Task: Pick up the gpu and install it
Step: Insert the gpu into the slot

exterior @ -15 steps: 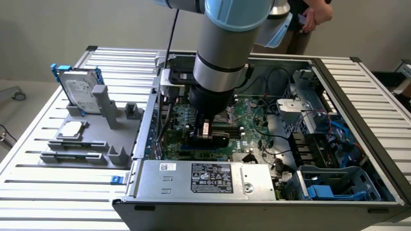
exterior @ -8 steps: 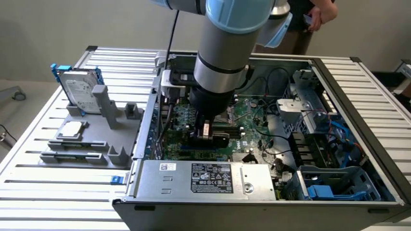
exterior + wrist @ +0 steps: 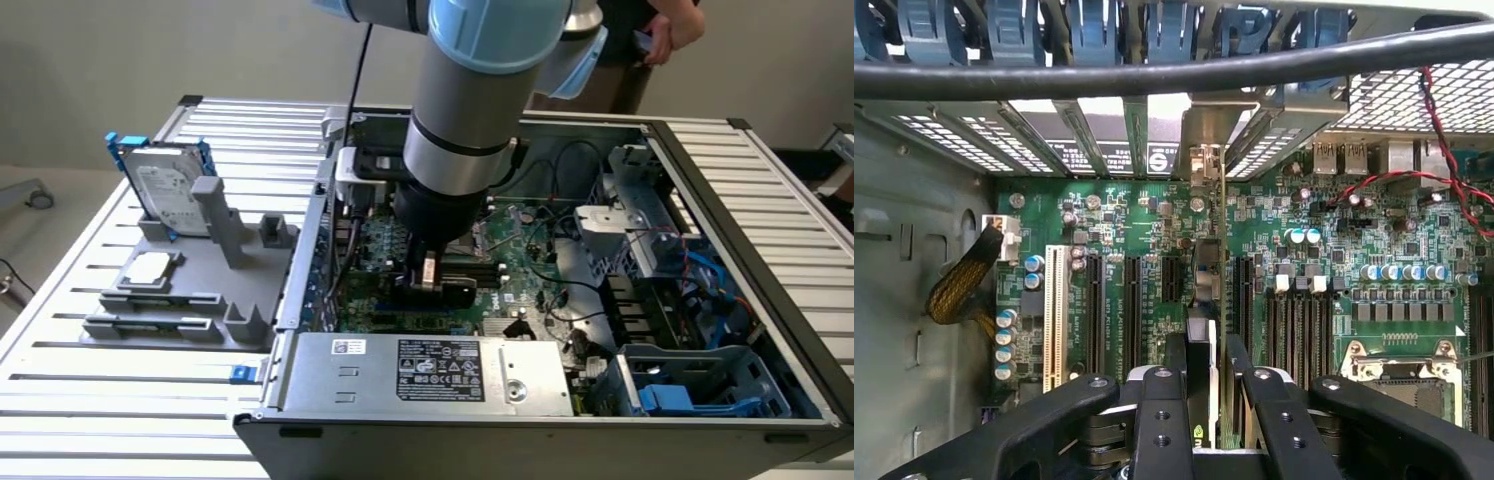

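Observation:
My gripper reaches down into the open computer case, low over the green motherboard. It is shut on the gpu, which the wrist view shows edge-on between the two black fingers. The card stands upright in line with the black expansion slots. Its silver bracket sits at the case's rear slot openings. In the exterior view the gpu is a dark block under the wrist. I cannot tell whether its lower edge is seated in a slot.
A silver power supply fills the case's near side and a blue drive cage the exterior view's right. A grey fixture outside holds a hard drive. A black cable crosses above the slots. A person stands behind.

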